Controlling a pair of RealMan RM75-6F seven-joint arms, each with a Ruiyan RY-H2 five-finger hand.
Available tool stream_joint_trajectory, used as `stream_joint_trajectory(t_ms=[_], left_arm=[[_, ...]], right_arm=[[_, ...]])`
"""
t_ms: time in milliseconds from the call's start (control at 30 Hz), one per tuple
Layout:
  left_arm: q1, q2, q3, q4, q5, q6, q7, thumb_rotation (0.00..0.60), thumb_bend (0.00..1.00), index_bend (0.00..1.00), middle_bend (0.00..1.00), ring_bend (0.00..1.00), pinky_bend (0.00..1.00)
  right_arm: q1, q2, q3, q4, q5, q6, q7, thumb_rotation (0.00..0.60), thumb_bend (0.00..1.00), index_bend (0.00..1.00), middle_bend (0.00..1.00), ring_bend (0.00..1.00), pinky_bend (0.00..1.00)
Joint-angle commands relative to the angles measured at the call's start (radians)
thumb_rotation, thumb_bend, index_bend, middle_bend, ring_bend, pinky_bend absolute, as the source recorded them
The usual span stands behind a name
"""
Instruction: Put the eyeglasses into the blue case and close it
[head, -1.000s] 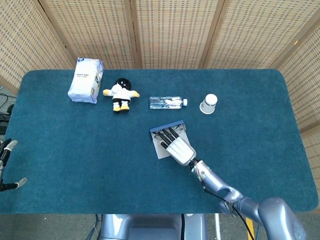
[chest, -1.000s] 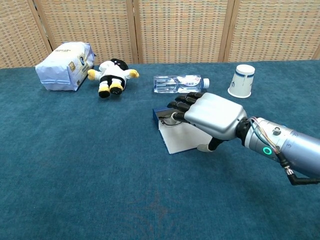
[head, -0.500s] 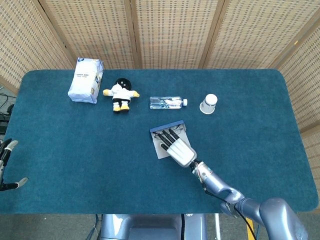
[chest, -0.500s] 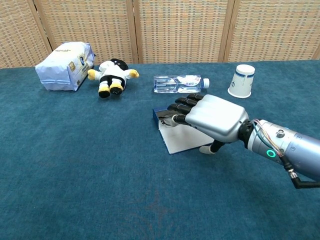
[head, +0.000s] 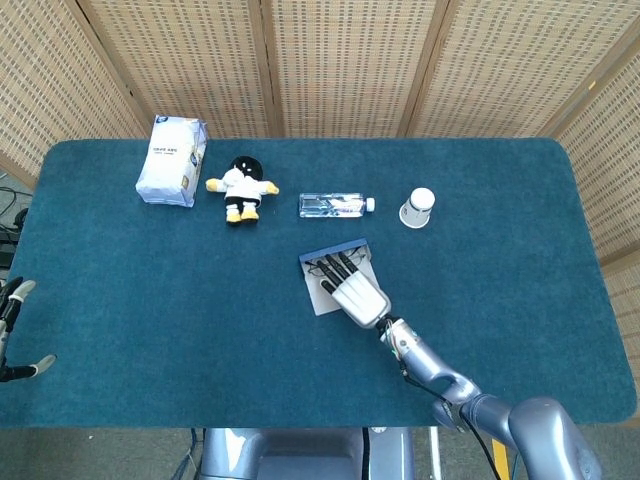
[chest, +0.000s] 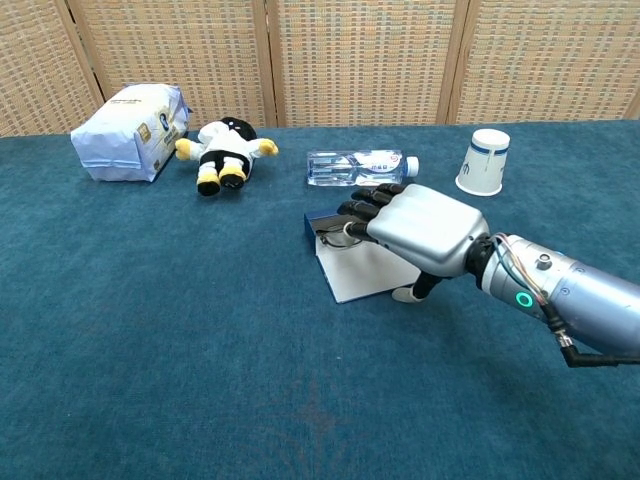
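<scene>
Right hand (chest: 415, 228) lies palm-down over the open blue case (chest: 355, 268), fingers spread, gripping nothing, probably starting to lift the lid shut with the thumb. Left hand (head: 12, 330) idles open at the table (head: 150, 300) edge.

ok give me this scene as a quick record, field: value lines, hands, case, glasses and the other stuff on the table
right hand: palm down over the open blue case, fingertips at the eyeglasses
grip on eyeglasses: cannot tell
left hand: at the table's left edge, fingers apart, holding nothing
case: open, white lining showing, lid not closed
back row, left to right: white bag, plush toy, water bottle lying on its side, upside-down paper cup
surface: teal table cover
</scene>
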Motion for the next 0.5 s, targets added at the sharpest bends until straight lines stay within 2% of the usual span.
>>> stream_joint_trajectory(t_ms=[33, 500], left_arm=[[0.000, 0.000, 0.000, 0.000, 0.000, 0.000, -0.001, 0.600, 0.14, 0.00, 0.00, 0.00, 0.00], [-0.003, 0.001, 0.000, -0.001, -0.004, -0.007, -0.001, 0.600, 0.14, 0.00, 0.00, 0.00, 0.00]], right_arm=[[0.000, -0.003, 0.007, 0.006, 0.003, 0.010, 0.011, 0.600, 0.43, 0.26, 0.11, 0.00, 0.13], [0.021, -0.036, 0.073, 0.039, 0.058, 0.008, 0.029, 0.600, 0.45, 0.27, 0.12, 0.00, 0.13]])
